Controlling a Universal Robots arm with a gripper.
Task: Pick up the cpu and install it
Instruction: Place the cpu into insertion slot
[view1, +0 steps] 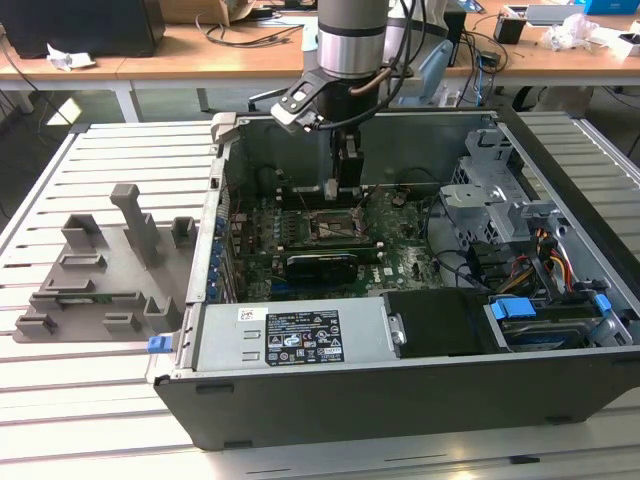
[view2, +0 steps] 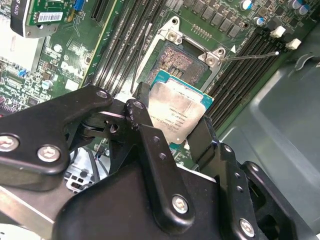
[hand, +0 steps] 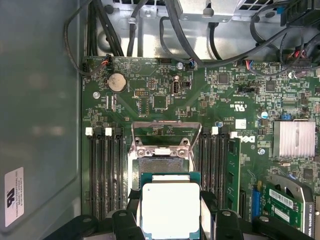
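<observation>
The cpu (view2: 177, 116), a flat square chip with a silver-grey top and a teal rim, sits between my black fingers (view2: 141, 111), and my gripper (view2: 172, 122) is shut on its two opposite edges. In the first wrist view the cpu (hand: 170, 210) hangs just beside and above the open motherboard socket (hand: 162, 167), overlapping one edge of it. The socket (view2: 181, 62) shows its bare contact field inside a metal frame. In the exterior view my gripper (view1: 345, 192) reaches down into the open computer case, right over the socket (view1: 335, 226).
Memory slots (hand: 105, 175) flank the socket on both sides. A thin socket lever (view2: 250, 55) sticks out sideways. A power supply (view1: 290, 338) and a drive cage (view1: 490, 200) line the case (view1: 400, 400). A grey plastic holder tray (view1: 100, 270) lies on the table at the exterior view's left.
</observation>
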